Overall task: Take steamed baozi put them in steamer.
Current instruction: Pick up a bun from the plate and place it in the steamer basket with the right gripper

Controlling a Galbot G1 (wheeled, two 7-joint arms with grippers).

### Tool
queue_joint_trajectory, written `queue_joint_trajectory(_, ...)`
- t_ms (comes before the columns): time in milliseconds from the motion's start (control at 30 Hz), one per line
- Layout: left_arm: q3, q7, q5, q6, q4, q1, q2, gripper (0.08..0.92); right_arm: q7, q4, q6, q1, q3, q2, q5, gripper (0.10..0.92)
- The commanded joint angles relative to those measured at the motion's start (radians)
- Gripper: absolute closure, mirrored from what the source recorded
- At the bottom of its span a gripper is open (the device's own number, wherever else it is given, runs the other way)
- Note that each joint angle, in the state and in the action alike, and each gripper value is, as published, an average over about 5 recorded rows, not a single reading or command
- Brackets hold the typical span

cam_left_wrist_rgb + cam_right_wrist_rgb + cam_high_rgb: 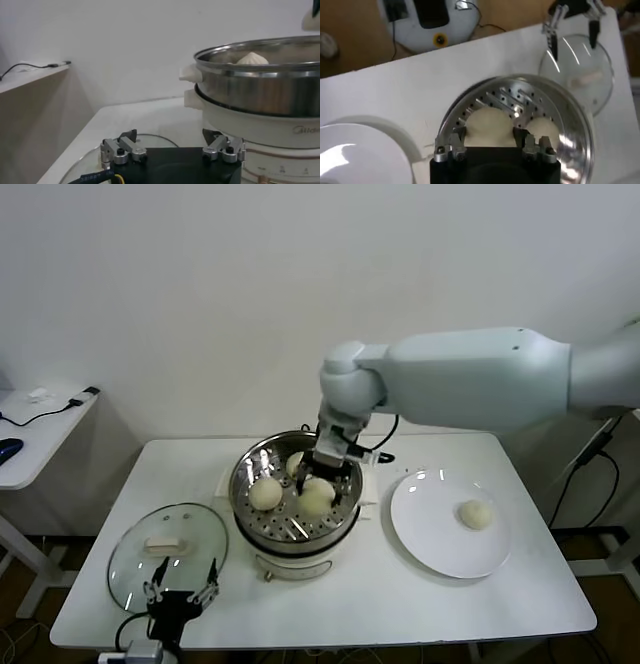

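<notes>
At frame centre, the right gripper [325,467] hangs inside the steamer [243,484], jaws clasping a baozi [490,127] directly between them, while the last bun [476,514] waits on the plate [425,524] at right, far from the wide-open left gripper [182,594].

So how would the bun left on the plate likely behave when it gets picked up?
The bun looks soft and doughy, so it would probably dent under a hard squeeze. Being domed and round, it might roll or slide on the smooth plate if nudged sideways. It is likely light: the right gripper's fingers are shut on a similar one.
</notes>
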Motion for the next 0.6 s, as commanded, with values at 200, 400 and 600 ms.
queue_joint_trajectory(200, 0.007, -0.001, 0.004, 0.002, -0.008, 0.004, -0.004, 0.177, 0.075, -0.146, 0.117, -0.191, 0.03, 0.107, -0.17, 0.381)
queue_joint_trajectory(400, 0.007, -0.003, 0.005, -0.001, -0.012, 0.012, -0.004, 0.177, 0.109, -0.191, 0.127, -0.205, 0.033, 0.123, -0.171, 0.38)
queue_joint_trajectory(600, 0.006, -0.005, 0.004, -0.004, -0.016, 0.016, -0.005, 0.177, 0.135, -0.19, 0.164, -0.18, 0.036, 0.111, -0.154, 0.259)
